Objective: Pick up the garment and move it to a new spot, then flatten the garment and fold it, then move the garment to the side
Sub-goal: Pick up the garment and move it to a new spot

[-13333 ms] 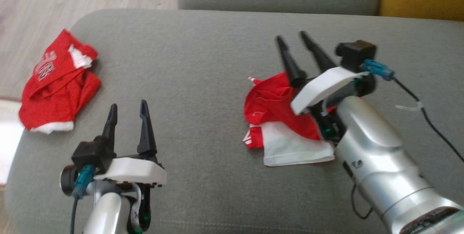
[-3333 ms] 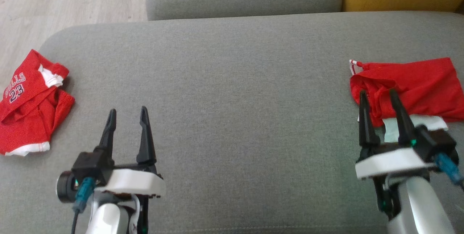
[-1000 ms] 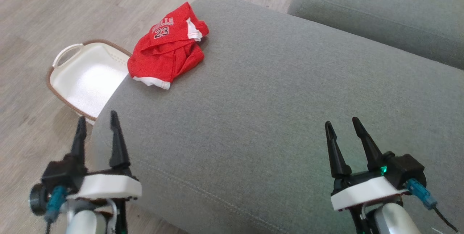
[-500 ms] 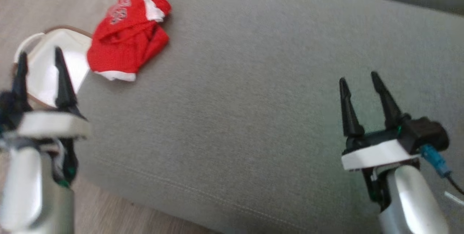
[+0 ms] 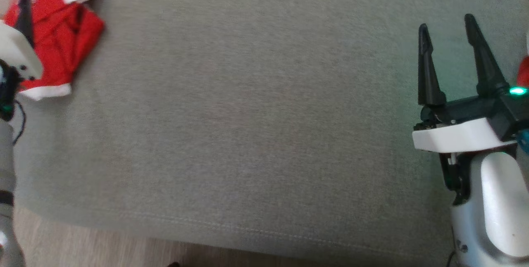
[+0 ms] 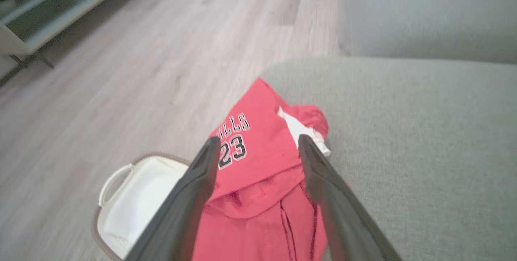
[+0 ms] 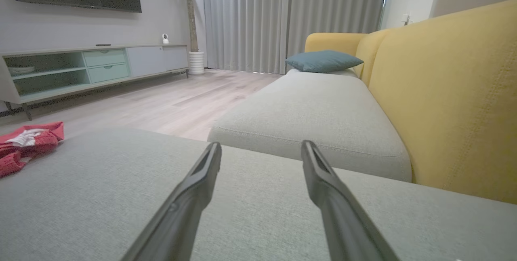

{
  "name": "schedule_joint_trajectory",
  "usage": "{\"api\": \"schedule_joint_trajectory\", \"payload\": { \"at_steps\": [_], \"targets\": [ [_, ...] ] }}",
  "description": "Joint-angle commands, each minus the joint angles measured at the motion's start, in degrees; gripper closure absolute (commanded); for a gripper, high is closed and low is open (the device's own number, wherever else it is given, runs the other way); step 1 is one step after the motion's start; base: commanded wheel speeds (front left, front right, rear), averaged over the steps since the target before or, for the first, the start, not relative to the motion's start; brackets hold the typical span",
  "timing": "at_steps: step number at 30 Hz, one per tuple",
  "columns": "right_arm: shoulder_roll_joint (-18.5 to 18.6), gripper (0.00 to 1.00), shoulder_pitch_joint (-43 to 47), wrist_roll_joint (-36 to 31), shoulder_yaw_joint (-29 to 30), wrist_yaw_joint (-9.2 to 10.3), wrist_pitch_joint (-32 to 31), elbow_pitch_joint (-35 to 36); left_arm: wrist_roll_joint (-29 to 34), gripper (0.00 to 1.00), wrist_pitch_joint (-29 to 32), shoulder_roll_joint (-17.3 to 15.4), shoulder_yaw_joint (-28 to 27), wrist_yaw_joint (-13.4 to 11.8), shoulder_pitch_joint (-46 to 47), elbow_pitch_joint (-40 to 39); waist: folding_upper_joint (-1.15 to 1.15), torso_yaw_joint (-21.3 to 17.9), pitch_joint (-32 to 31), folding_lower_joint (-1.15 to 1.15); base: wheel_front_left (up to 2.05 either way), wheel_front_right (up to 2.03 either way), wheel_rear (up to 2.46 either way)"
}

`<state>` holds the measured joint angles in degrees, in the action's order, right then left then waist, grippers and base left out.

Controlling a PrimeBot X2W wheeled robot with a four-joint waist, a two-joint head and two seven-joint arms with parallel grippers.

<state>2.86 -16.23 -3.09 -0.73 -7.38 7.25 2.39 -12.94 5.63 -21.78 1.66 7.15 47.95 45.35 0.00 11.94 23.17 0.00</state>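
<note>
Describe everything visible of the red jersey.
The jersey is thin-looking red cloth with white trim, lettering and a "23". It lies crumpled in loose folds at the rounded end of the grey cushion, beside a white basket that stands on the floor. The open left hand points at it; whether they touch is unclear.

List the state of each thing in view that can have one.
Red jersey: crumpled, not folded, at the cushion's corner.
Left hand: open, empty, aimed at the jersey.
Right hand: open, empty, over bare cushion.
White basket: on the floor, looks empty where visible.
</note>
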Motion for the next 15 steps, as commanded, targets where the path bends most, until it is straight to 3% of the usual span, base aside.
{"api": "schedule_joint_trajectory", "payload": {
  "at_steps": [1,8,15],
  "targets": [
    [0.02,0.0,-1.53,0.02,-1.26,-0.11,-0.42,2.76,-0.69,0.0,1.63,-4.77,-1.18,0.27,3.04,0.31,0.0,-2.96,2.84,0.0,0.0,0.0,0.0],
    [0.02,0.0,-1.11,-0.4,-1.73,-0.11,-1.2,4.71,-1.17,0.0,7.35,-8.13,1.92,0.32,9.47,8.95,0.0,-4.96,5.34,0.0,0.0,0.0,0.0],
    [0.02,0.0,-0.74,-0.88,-1.64,-0.11,-1.46,5.86,-1.05,0.0,9.48,-8.73,3.55,0.19,13.51,15.26,0.0,-5.3,6.96,0.0,0.0,0.0,0.0]
  ]
}}
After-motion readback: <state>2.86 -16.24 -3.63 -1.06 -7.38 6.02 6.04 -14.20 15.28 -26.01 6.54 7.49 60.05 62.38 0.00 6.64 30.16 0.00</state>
